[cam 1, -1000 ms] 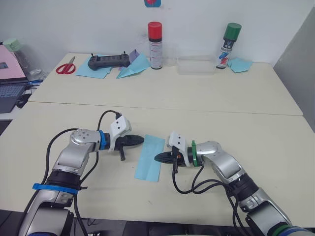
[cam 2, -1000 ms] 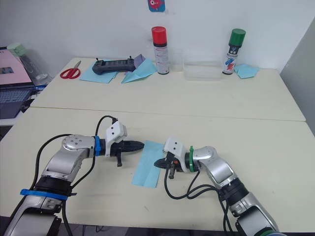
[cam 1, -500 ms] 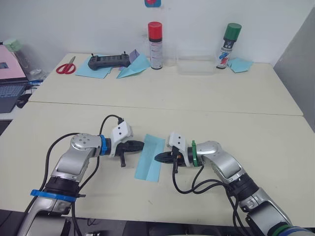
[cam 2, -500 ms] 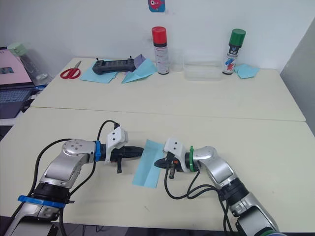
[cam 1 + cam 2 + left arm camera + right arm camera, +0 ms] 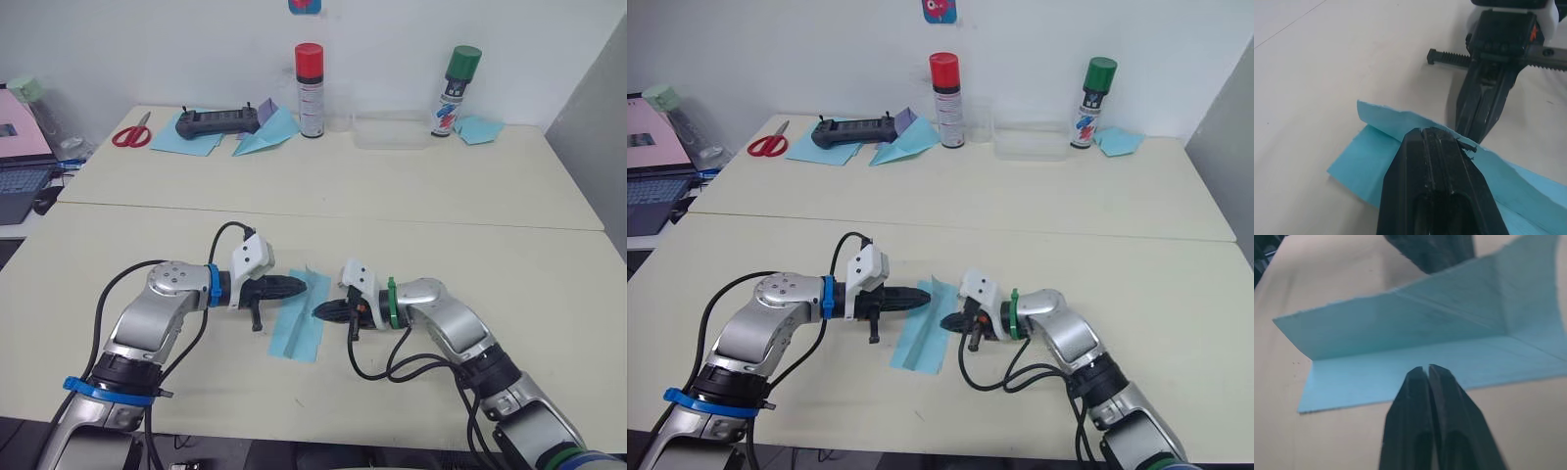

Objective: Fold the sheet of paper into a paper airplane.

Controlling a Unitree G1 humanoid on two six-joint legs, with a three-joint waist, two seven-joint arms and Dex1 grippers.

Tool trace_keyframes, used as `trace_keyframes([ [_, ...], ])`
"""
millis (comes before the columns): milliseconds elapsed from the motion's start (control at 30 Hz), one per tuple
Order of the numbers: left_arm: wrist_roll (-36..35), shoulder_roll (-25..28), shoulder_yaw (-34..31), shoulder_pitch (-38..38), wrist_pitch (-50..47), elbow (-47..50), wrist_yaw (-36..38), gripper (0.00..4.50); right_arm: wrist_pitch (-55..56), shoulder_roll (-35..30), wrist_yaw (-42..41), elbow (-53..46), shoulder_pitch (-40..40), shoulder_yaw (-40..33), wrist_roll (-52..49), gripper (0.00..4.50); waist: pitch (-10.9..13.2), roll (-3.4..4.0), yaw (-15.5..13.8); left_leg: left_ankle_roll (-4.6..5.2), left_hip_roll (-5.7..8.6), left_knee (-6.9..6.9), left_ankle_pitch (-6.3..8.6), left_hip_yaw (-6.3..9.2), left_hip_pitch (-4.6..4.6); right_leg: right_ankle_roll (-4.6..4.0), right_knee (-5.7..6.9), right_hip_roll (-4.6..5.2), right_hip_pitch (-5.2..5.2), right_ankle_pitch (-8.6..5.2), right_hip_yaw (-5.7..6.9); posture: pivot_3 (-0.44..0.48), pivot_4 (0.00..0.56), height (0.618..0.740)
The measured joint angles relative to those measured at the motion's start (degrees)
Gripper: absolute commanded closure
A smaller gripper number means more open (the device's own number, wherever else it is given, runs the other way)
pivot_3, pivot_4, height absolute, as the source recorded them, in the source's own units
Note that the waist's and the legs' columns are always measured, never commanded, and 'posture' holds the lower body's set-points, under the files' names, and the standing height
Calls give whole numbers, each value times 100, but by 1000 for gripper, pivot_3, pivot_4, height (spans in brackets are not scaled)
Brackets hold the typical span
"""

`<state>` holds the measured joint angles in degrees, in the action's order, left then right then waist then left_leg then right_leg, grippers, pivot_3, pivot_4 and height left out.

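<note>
While the thin light-blue creased sheet of paper (image 5: pixel 299 319) lies between both grippers, the left gripper (image 5: pixel 297 284), fingers pressed together, hides part of its raised edge. Opposite, the right gripper (image 5: pixel 1427 369), also closed, touches its flat half.

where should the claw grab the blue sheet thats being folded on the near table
Probably the raised long edge of the sheet of paper. That flap stands up off the table along the robot's left side, so a claw can close on both faces there; the rest lies flat with nothing to pinch. Come in low from the left, where the left claw already is, while the right claw sits on the flat half.
</note>
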<state>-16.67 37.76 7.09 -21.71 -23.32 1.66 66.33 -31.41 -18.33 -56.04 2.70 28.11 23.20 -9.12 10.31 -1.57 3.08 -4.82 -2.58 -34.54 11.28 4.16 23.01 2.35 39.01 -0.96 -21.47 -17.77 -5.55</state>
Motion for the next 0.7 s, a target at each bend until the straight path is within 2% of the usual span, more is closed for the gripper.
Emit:
trace_keyframes([
  [167, 19, -51, 113, 22, 19, -6, -52, 4500, -452, -286, 10, -383, -25, -129, -137, 1941, 2, 1, 4, 0, -2, 2, 0, 0, 3, 0, 0, -2, -6, 0, 1, 0, 150, 740],
  [267, 20, -53, 142, 22, 22, -6, -61, 4500, -1224, -230, 186, -587, -22, -477, -481, 1941, 3, 0, 7, 0, -2, 1, 0, 0, 13, 0, 0, -2, -15, 0, 0, 0, 150, 740],
  [433, 20, -149, 168, 5, 34, -8, -73, 4500, -3542, 608, 842, -799, 455, -1778, -1723, 1941, 4, 1, 29, 0, -6, -6, 0, 7, 58, -4, 13, -6, -60, 4, 5, 0, 150, 740],
  [567, 37, -173, 181, -3, 42, -17, -75, 4500, -4547, 1024, 1367, -788, 609, -2387, -2166, 1941, 4, 3, 21, 1, -3, -8, 0, 16, 89, -26, 12, -5, -81, 17, 17, 0, 150, 740],
  [700, 58, -179, 181, -20, 61, -22, -95, 4500, -5167, 1242, 1785, -703, 668, -2699, -2365, 1941, 5, 4, 17, 1, -1, -7, 1, 16, 93, -26, 9, -3, -81, 17, 19, 0, 150, 740],
])
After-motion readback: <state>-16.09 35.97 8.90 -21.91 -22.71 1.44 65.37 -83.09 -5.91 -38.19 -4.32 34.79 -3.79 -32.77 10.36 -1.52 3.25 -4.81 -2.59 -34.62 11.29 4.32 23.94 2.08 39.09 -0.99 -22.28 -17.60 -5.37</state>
